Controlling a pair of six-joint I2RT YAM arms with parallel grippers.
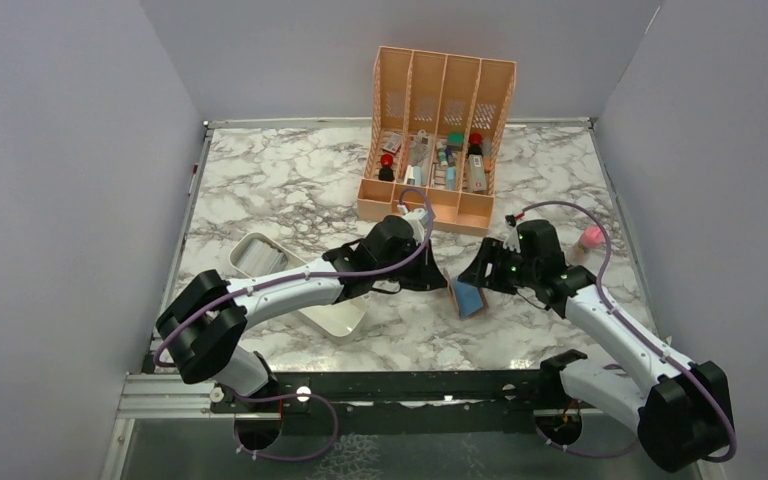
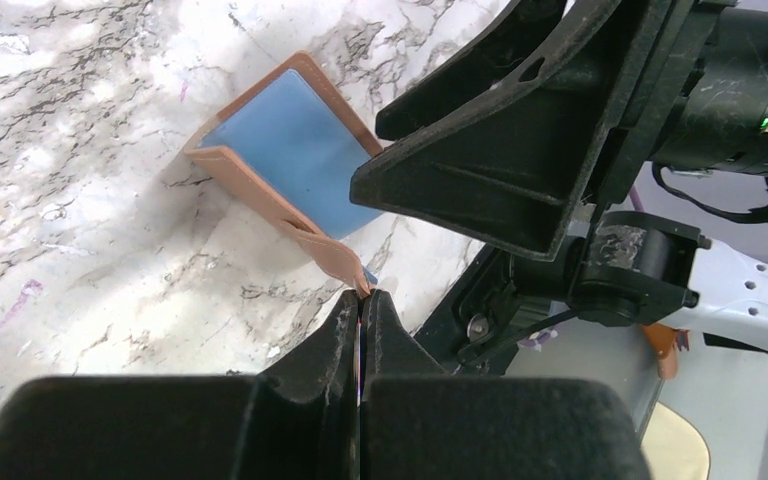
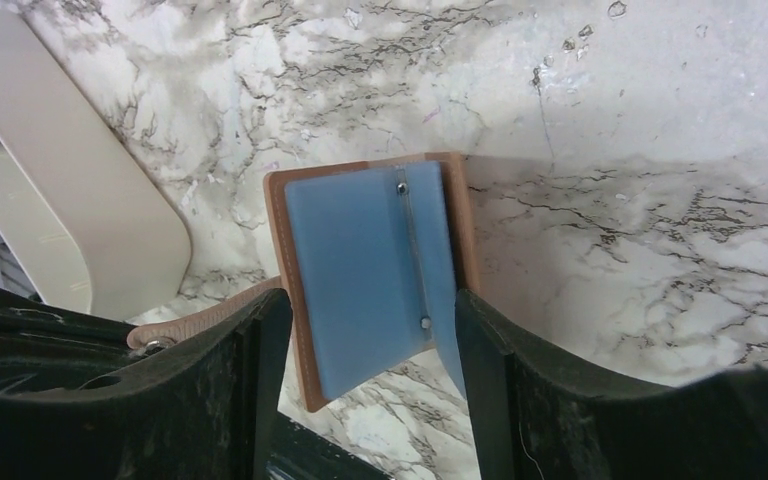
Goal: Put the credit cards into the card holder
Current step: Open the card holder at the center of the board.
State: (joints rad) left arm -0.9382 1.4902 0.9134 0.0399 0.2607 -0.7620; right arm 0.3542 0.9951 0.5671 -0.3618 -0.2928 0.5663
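Observation:
The card holder (image 1: 468, 297) lies open on the marble between both grippers, brown outside and light blue inside. In the right wrist view the card holder (image 3: 360, 250) has a blue inner flap standing up. My right gripper (image 3: 370, 305) is open, with its fingers straddling the holder's near end. It shows in the top view (image 1: 478, 275). My left gripper (image 2: 363, 300) is shut on the holder's brown snap tab (image 2: 340, 260). The left gripper (image 1: 438, 280) sits just left of the holder.
A white oblong tray (image 1: 335, 318) lies under the left arm, also in the right wrist view (image 3: 80, 220). A tall peach organizer (image 1: 438, 130) with small items stands at the back. A small pink object (image 1: 591, 238) lies at the right.

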